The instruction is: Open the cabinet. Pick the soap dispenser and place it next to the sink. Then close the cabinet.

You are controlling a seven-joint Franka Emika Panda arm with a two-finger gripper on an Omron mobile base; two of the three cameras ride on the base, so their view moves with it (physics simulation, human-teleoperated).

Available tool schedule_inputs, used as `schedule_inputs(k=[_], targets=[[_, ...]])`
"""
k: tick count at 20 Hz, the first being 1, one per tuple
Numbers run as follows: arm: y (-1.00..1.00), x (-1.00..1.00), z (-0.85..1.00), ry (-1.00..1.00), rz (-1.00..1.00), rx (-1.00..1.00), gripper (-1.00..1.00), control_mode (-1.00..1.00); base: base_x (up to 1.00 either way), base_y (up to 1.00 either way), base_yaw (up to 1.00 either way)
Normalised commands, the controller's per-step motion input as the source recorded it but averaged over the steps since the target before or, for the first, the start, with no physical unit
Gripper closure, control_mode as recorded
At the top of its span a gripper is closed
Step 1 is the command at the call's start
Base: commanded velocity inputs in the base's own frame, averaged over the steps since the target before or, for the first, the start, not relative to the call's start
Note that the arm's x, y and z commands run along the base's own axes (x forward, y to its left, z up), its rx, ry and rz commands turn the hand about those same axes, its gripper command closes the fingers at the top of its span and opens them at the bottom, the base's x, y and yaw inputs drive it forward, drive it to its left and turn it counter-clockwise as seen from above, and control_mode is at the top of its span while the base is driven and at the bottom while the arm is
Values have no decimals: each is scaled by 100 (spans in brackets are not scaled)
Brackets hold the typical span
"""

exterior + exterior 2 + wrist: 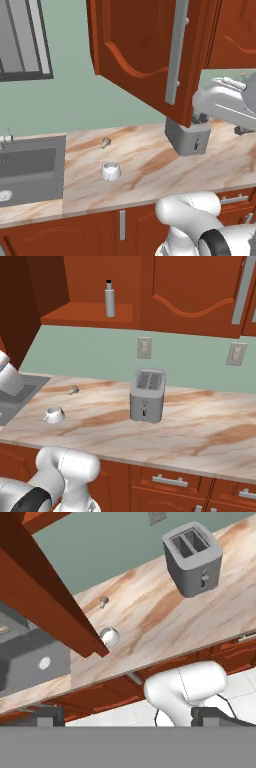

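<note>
One toaster (pixel 147 394) and white cup (pixel 54 415) share the marble counter (pixel 200 426).

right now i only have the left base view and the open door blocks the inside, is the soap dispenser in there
observer: yes, in the right base view the soap dispenser stands upright inside the cabinet, on its bottom shelf.
operator: anything beside it
observer: no, it stands alone on the part of the shelf that shows.
operator: gripper holding anything
observer: no, in the hand view the gripper is open, with nothing between its finger tips.
</note>
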Motion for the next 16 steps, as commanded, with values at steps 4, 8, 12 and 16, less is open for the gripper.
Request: schedule_inputs(k=[4, 8, 12, 16], targets=[[-56, -9, 0, 0, 27, 15, -100, -100, 0, 0, 0], [-45, 4, 6, 0, 25, 19, -100, -100, 0, 0, 0], [-27, 27, 0, 0, 19, 23, -100, -100, 0, 0, 0], [-10, 47, 0, 0, 23, 29, -100, -100, 0, 0, 0]])
